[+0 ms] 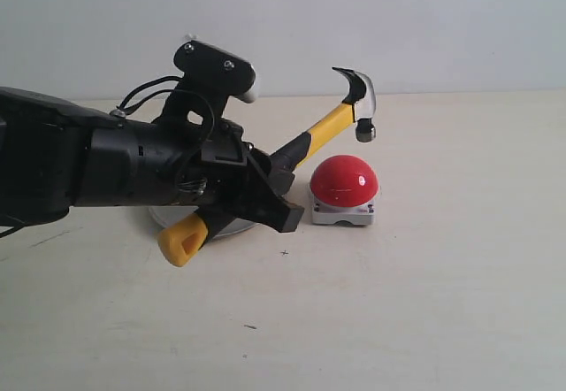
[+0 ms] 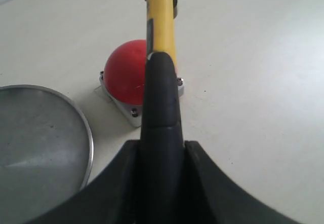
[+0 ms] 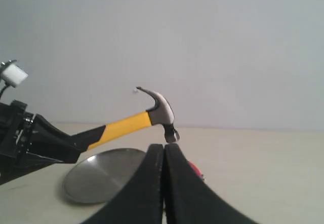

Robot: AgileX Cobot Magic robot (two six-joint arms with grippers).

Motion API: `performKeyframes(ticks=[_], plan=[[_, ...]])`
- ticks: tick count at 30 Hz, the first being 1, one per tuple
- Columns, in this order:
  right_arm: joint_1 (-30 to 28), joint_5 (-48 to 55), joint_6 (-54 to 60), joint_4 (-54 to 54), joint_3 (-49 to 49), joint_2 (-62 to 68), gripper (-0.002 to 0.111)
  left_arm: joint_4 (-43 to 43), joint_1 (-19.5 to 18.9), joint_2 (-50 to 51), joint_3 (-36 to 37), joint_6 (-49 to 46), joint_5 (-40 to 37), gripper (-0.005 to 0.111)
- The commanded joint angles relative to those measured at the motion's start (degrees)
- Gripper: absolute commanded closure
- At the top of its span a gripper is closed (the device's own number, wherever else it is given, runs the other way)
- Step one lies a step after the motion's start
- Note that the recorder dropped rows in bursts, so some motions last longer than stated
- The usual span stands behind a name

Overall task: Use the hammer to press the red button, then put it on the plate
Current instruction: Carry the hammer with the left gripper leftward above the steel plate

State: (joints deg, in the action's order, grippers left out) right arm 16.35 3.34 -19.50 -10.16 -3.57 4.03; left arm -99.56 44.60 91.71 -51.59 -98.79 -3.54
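While the jaws of the left gripper (image 2: 162, 150) clamp the hammer (image 1: 332, 124) by its black handle, its head hangs just above the red button (image 1: 345, 180), not touching, toward the far edge of the tabletop (image 1: 442, 302). Pressing seems not yet done; the plate (image 2: 35, 148) beside it holds nothing. The jaws of the right gripper (image 3: 164, 155) are closed, empty.

In the exterior view, most of the plate (image 1: 232, 229), at nine o'clock from the red button (image 1: 345, 180), hides behind the left gripper (image 1: 279, 187). Only a thin bit of its rim shows. The middle of the hammer (image 1: 332, 122) hides inside that gripper. In the left wrist view, the picture's edge cuts off the hammer's head. In the right wrist view, the right gripper (image 3: 164, 150) covers nearly all the button.
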Motion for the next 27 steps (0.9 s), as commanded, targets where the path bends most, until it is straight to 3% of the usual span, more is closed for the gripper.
performKeyframes(ticks=[1, 21, 27], plan=[[0.05, 3.61, -0.15, 3.94, 0.29, -0.19, 0.108, -0.39, 0.11, -1.00, -0.08, 0.32, 0.29, 0.107], [0.05, 5.96, -2.03, 7.31, 0.29, -0.19, 0.108, -0.39, -0.02, 2.11, 0.92, -0.13, 1.94, 0.107], [0.05, 5.96, -2.03, 7.31, 0.29, -0.19, 0.108, 0.21, -0.02, 1.28, -3.24, -0.41, 4.17, 0.107]])
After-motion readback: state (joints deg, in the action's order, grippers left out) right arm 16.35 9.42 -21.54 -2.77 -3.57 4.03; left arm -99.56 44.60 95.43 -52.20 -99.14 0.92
